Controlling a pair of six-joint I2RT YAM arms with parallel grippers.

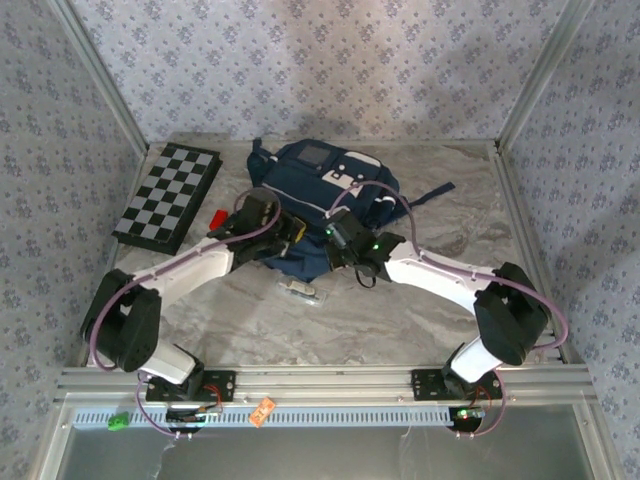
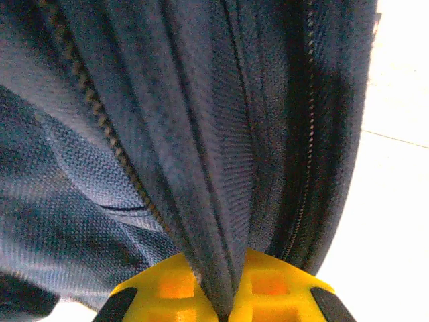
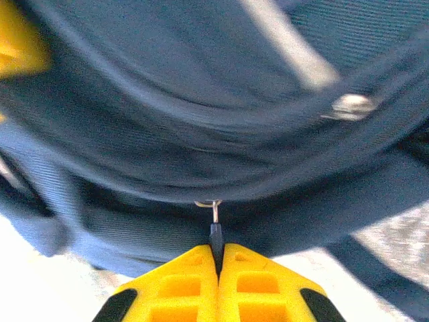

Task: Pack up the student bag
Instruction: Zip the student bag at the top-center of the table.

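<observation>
The student bag (image 1: pixel 335 180), navy blue with white patches, lies at the back middle of the table. Both grippers meet at its near edge. My left gripper (image 1: pixel 288 230) is shut on a fold of the bag's fabric (image 2: pixel 214 168) beside a zipper line (image 2: pixel 100 117), and the cloth is pinched between its yellow fingers (image 2: pixel 171 285). My right gripper (image 1: pixel 338 243) is shut on the dark zipper pull (image 3: pixel 216 236), which hangs from a small metal ring under the bag's edge (image 3: pixel 201 134). A yellow finger of the left gripper (image 3: pixel 20 43) appears at the top left of the right wrist view.
A black-and-white chessboard (image 1: pixel 167 195) lies at the back left, with a small red thing (image 1: pixel 215 218) beside it. A small pale item (image 1: pixel 303 290) rests on the marble-patterned table (image 1: pixel 440 225) in front of the bag. A bag strap (image 1: pixel 432 194) trails to the right. Patterned walls enclose the table.
</observation>
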